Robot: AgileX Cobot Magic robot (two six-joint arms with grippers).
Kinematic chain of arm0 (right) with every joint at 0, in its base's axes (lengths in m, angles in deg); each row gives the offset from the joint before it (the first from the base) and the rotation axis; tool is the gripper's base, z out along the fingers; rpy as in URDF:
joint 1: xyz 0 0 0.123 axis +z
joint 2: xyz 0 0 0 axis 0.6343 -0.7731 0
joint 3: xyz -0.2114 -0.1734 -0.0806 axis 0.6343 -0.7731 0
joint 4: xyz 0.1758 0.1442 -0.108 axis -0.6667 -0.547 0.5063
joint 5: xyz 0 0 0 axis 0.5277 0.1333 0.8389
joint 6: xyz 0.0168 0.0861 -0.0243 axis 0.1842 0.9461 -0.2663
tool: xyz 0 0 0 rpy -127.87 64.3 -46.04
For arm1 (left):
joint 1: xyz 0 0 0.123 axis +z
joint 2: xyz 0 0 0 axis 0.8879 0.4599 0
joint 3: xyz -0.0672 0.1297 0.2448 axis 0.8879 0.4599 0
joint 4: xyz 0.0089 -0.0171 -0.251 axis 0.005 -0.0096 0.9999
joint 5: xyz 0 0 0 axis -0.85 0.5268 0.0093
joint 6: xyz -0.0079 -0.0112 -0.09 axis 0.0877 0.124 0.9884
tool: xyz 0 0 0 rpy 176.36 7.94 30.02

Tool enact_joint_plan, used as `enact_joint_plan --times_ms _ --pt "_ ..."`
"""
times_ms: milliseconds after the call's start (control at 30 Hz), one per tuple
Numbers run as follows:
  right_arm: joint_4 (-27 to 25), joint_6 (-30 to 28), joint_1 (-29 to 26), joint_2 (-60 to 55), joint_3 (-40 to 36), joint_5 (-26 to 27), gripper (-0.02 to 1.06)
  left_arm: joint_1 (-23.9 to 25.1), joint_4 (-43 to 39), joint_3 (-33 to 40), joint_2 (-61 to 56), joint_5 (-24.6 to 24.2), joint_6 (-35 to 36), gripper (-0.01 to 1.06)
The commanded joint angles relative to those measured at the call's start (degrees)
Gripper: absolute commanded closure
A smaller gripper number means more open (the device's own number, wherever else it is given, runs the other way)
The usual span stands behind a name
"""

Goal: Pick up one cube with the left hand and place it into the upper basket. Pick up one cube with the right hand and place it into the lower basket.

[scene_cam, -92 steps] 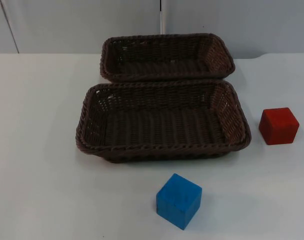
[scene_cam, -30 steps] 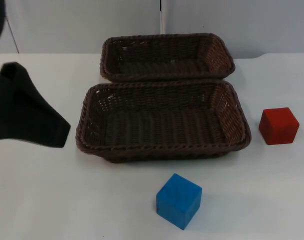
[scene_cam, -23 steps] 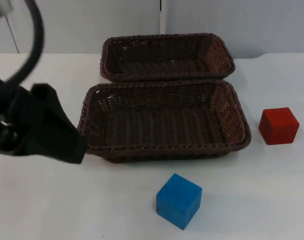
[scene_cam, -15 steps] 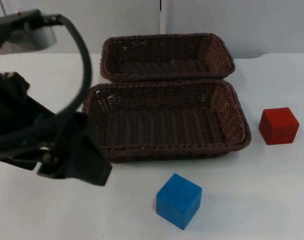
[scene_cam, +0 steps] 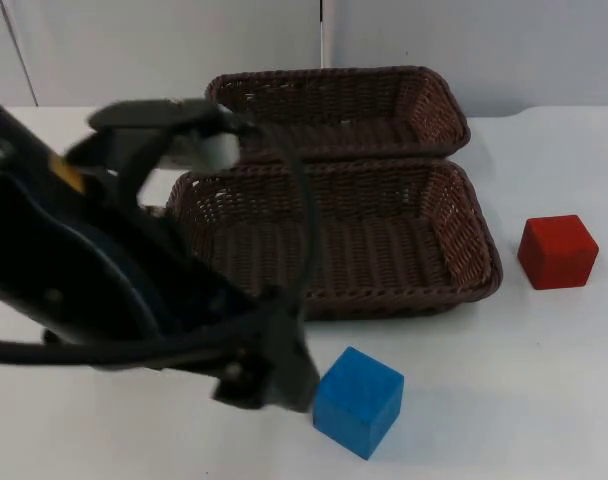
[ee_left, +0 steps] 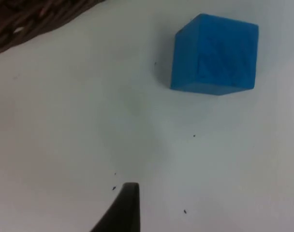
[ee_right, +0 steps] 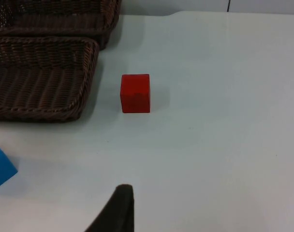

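The white table (scene_cam: 544,380) bore two wicker baskets (scene_cam: 334,235); blue cube (scene_cam: 358,401) before them, red cube (scene_cam: 557,251) beside.

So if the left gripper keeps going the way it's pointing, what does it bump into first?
Probably the small blue wooden-looking cube just ahead of the left gripper, though the white table top might come first; depth is unclear.

A robotics lab bench is suggested by the bare white table top (scene_cam: 544,400), closed off behind by a plain grey partition wall (scene_cam: 164,50)
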Motion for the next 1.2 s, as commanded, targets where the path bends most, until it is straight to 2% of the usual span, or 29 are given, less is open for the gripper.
enact_joint_plan --times_ms 0,333,533,667,900,1167 --pt "0.02 0.00 -0.35 0.24 -0.08 0.25 -0.01 -1.31 -0.27 -0.32 1.25 2.34 0.70 0.00" --pt "0.02 0.00 -0.35 0.24 -0.08 0.25 -0.01 -4.94 0.29 -0.32 7.25 8.32 1.81 0.00" --pt "0.02 0.00 -0.35 0.24 -0.08 0.25 -0.01 -7.36 1.09 -0.32 10.02 13.92 2.22 0.00" --pt "0.02 0.00 -0.35 0.24 -0.08 0.25 -0.01 -9.38 1.19 -0.32 13.14 19.84 2.66 0.00" --pt "0.02 0.00 -0.35 0.24 -0.08 0.25 -0.01 -9.54 1.31 -0.32 18.83 24.48 2.66 0.00" --pt "-0.11 0.00 -0.35 0.24 -0.08 0.25 -0.01 -9.54 1.33 -2.22 19.89 25.22 3.10 0.00"
